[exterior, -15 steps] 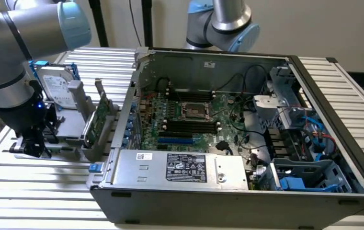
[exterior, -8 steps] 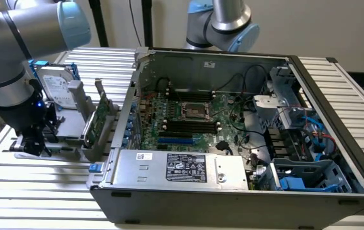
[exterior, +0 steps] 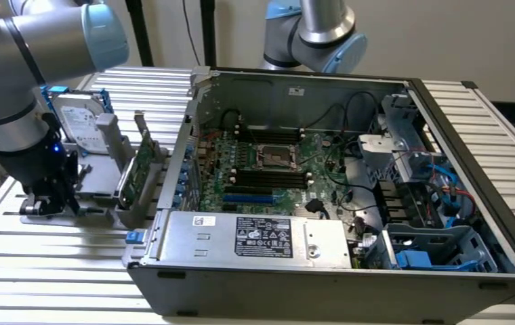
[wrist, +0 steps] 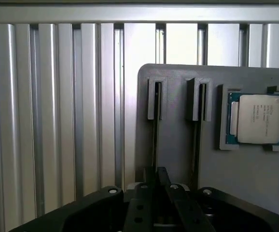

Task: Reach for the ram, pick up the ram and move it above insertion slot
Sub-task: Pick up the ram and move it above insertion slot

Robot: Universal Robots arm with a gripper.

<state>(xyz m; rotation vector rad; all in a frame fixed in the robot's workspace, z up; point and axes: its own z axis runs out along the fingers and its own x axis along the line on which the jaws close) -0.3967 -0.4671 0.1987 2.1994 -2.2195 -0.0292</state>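
My gripper [exterior: 48, 202] is down at the grey holder plate [exterior: 95, 213] on the exterior view's left, beside the open computer case [exterior: 330, 284]. In the wrist view the fingertips [wrist: 149, 176] of the gripper [wrist: 156, 171] stand almost together over the left of two narrow slots in the holder plate [wrist: 178, 145]. The ram [wrist: 155, 137] shows edge-on as a thin dark line running along that slot and in between the fingertips, and the gripper is closing on it. On the motherboard, long black memory slots [exterior: 271, 179] lie beside the processor socket [exterior: 274, 157].
A silver hard drive with blue tabs [exterior: 81, 122] and a wider green card [exterior: 140, 162] stand upright in the holder between gripper and case. A processor chip [wrist: 255, 118] lies in a recess of the plate. Part of a second arm shows behind the case. The table is ribbed aluminium [exterior: 49, 271].
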